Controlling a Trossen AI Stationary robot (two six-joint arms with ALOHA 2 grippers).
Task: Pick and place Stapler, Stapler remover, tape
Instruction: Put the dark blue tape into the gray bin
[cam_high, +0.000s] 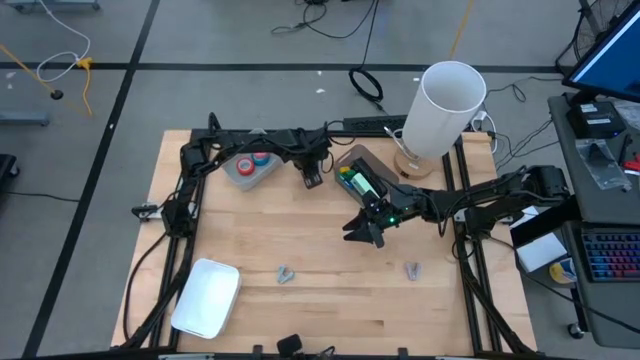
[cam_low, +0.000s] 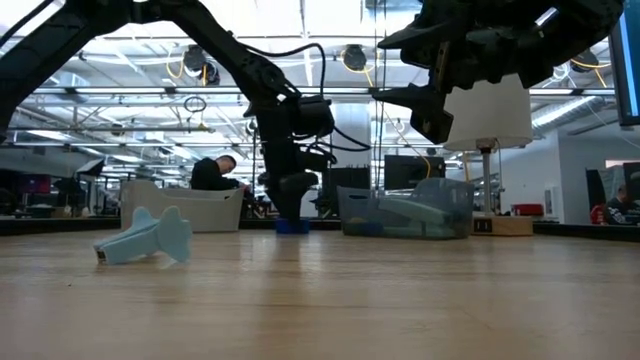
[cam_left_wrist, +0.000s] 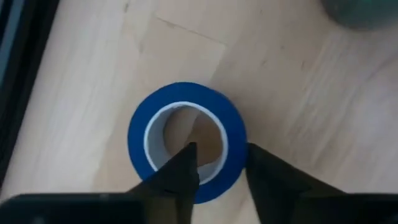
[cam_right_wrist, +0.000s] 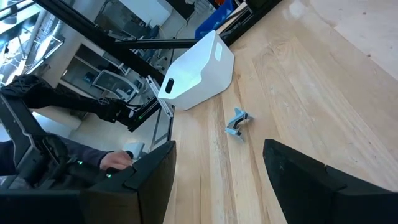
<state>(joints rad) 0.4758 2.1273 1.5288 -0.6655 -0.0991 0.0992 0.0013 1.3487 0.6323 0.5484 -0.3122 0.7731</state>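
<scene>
Left wrist view gives the best look at the tape (cam_left_wrist: 186, 146): a blue ring lying flat on the pale wood surface (cam_left_wrist: 298, 93), with a whitish inner core and bare wood showing through its hole. One dark finger (cam_left_wrist: 180, 171) of the left tool (cam_left_wrist: 221, 177) sits inside the hole and the other is outside the ring, so the roll's wall stands between them with the jaws narrowed around it; whether they press on it yet, I cannot tell.

From above, the left tool (cam_high: 312, 176) is at the far middle of the surface (cam_high: 330, 300), and the roll under it is hidden by the arm. Just beside it toward the left lies a grey tray (cam_high: 243, 176) with a blue roll (cam_high: 261, 158) and a red roll (cam_high: 243, 162) in it. On the other side sits a clear bin (cam_high: 357, 172) holding green and yellow pieces.

Over to the right tool (cam_high: 365, 232): it hovers near the middle of the surface, jaws spread wide with nothing between them. In its own wrist view the two dark fingers (cam_right_wrist: 149, 180) stand well apart.

Nearer the front edge lie two small pale blue staple removers, one toward the left (cam_high: 285, 274), one toward the right (cam_high: 412, 269). A white container (cam_high: 207, 297) rests at the front left corner. A tall white cylinder (cam_high: 445, 105) stands on a round wooden base at the far right.
</scene>
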